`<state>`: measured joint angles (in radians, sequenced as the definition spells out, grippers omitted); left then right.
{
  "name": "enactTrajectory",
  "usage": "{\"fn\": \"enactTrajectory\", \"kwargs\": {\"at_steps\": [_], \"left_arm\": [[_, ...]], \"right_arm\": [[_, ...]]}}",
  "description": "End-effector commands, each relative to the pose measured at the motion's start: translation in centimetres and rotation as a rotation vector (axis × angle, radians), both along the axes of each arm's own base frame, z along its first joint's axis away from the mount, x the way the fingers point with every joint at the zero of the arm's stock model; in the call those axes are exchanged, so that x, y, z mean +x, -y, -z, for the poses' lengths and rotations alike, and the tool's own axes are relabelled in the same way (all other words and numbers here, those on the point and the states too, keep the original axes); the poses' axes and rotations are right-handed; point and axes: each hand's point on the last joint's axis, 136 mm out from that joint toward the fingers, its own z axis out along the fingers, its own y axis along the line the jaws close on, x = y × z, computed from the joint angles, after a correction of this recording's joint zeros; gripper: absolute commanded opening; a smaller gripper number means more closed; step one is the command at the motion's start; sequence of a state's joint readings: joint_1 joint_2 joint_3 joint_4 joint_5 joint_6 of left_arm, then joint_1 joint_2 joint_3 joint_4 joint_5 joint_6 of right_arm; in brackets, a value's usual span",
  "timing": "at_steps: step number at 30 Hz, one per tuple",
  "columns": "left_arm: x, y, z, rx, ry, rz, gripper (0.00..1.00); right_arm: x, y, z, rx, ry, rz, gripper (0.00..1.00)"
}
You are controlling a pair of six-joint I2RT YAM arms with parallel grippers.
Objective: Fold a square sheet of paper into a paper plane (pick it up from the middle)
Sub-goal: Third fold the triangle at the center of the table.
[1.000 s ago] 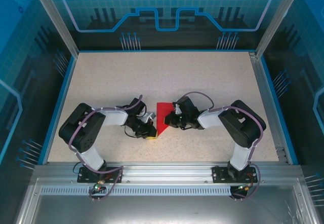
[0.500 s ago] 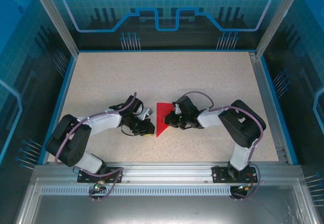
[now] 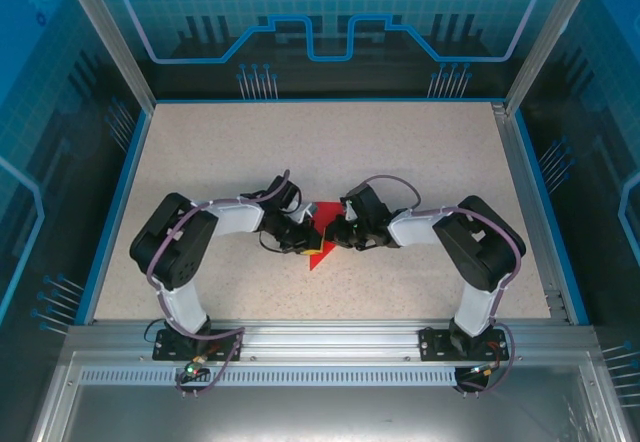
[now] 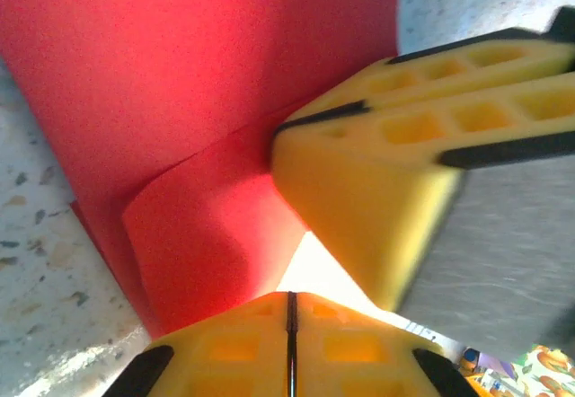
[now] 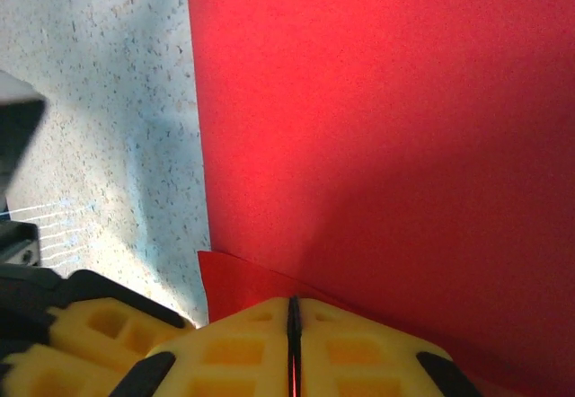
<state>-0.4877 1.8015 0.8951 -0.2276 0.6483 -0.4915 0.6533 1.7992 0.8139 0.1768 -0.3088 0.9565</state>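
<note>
- Scanning from above, found the speckled tabletop (image 3: pixel 420 152) carrying both arms, met near its middle.
- Swung the left pincer (image 3: pixel 305 235) back in from beside the paper, tip to tip with the right pincer (image 3: pixel 336 234); held both shut, pads together, nothing seen between them.
- Left the square sheet of paper (image 3: pixel 320 209), creased into a triangle, under those tips, more covered than a moment before; judged as pressing a fold, plane far from finished.
- Caught from the left wrist a flap (image 4: pixel 198 235) curled up off the sheet, hidden from above; from the right wrist, a small raised corner (image 5: pixel 235 276) beside the straight edge.
</note>
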Motion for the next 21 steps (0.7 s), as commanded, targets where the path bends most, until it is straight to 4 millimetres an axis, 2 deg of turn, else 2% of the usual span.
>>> {"fn": "enactTrajectory", "kwargs": {"at_steps": [1, 7, 13, 18, 21], "left_arm": [[-1.3, -0.5, 1.4, 0.035, -0.042, 0.02, 0.07], [-2.3, -1.4, 3.2, 0.075, -0.065, 0.017, 0.06], [-2.8, -1.9, 4.0, 0.099, -0.075, 0.023, 0.05], [-3.1, -2.3, 4.3, 0.116, -0.076, 0.036, 0.04], [-3.3, -2.6, 4.4, 0.133, -0.073, 0.039, 0.03]], "right_arm": [[0.4, 0.5, -1.7, -0.001, 0.04, 0.01, 0.1], [-0.5, 0.9, -2.0, 0.007, 0.046, -0.003, 0.1], [-1.0, 0.6, -0.1, 0.008, 0.002, -0.008, 0.1], [-0.9, 2.6, 2.6, -0.051, -0.036, 0.04, 0.1], [-0.5, 4.4, 3.0, -0.063, -0.029, 0.083, 0.1]]}}
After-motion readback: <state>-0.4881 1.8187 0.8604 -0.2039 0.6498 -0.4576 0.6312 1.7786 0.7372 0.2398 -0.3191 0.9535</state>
